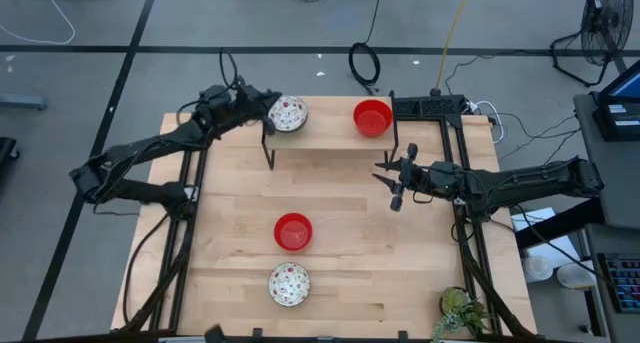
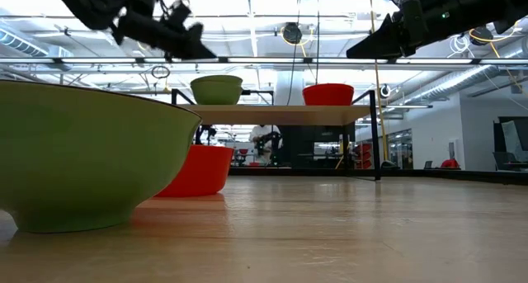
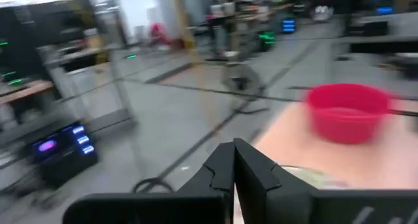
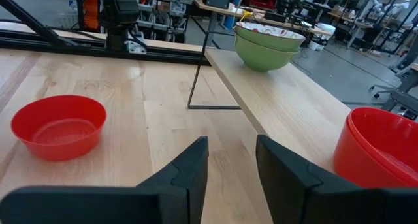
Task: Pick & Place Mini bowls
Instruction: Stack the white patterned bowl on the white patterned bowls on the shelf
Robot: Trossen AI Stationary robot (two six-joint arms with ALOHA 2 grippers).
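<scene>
Left fingers [image 1: 268, 109] pressed together, empty, beside the stacked speckled white round bowls [image 1: 289, 114] at the raised wooden shelf's [image 1: 325, 138] left end. Right fingers [image 1: 392, 179] part-open, empty, over the wooden surface's [image 1: 230, 233] right side. Stacked glossy red bowls [image 1: 372, 117] occupy the shelf's right end; a red bowl [image 1: 293, 231] and a speckled bowl [image 1: 288, 284] sit toward the surface's front edge. No writing legible.

A grey floor [image 1: 250, 23] with cables [image 1: 365, 63] and a fan [image 1: 610, 23] surrounds the wooden table [image 1: 350, 253].

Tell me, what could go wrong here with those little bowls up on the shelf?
The left gripper hangs shut right beside the stacked speckled bowls near the shelf corner; a nudge might push them off. The red stack also sits close to the shelf's back edge. The right gripper, jaws apart, hovers near the shelf's front edge and could clip it.
</scene>
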